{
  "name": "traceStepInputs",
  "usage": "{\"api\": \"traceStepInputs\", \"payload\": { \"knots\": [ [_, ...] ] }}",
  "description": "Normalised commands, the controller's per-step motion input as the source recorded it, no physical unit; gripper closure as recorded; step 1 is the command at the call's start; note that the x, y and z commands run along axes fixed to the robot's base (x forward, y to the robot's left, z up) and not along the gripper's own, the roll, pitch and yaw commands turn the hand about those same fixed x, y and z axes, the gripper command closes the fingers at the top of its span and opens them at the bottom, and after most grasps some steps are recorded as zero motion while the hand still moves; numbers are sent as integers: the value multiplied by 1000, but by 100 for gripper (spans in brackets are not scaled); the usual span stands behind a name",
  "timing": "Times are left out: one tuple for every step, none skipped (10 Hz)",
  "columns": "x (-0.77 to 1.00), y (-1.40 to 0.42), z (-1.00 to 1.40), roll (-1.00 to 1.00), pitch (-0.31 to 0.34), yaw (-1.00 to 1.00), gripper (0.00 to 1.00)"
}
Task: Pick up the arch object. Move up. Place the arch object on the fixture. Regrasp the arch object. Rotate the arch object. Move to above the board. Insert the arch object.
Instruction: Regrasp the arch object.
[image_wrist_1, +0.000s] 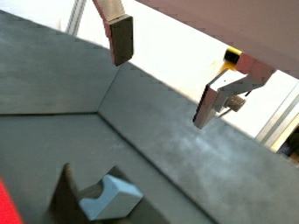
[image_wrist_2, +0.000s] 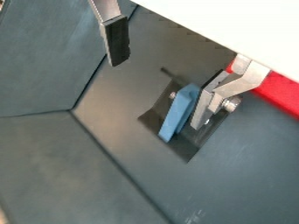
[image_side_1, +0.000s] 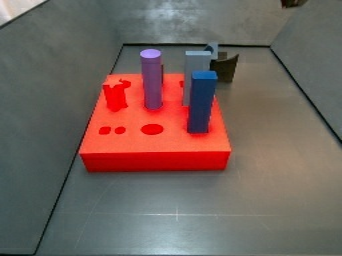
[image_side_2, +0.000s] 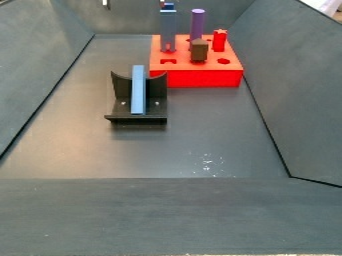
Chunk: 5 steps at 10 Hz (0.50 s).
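The arch object (image_side_2: 138, 88), a slim pale blue block, rests on the dark fixture (image_side_2: 134, 112) against its upright; it also shows in another side view (image_side_1: 198, 59). Both wrist views show the arch object (image_wrist_1: 108, 197) (image_wrist_2: 177, 114) on the fixture (image_wrist_1: 66, 198) (image_wrist_2: 149, 114) well below my gripper (image_wrist_1: 165, 72) (image_wrist_2: 163, 76). The gripper is open, and nothing lies between its fingers (image_wrist_1: 121, 39). In a side view only a dark bit of the gripper (image_side_1: 291, 3) shows at the top edge. The red board (image_side_1: 154, 145) lies beside the fixture.
On the board stand a purple round peg (image_side_1: 151, 78), a tall blue square peg (image_side_1: 201, 100) and a small red piece (image_side_1: 116, 96). Grey sloping walls (image_side_2: 54, 90) enclose the floor on every side.
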Motion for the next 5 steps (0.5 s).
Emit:
{"api": "traceStepInputs", "payload": {
  "knots": [
    [92, -40, -14, 803, 171, 134, 0],
    [93, -41, -16, 546, 147, 163, 0],
    [93, -36, -13, 367, 125, 180, 0],
    [81, -27, -3, 228, 80, 192, 0],
    [32, 75, -1000, 197, -16, 347, 0]
  ]
}}
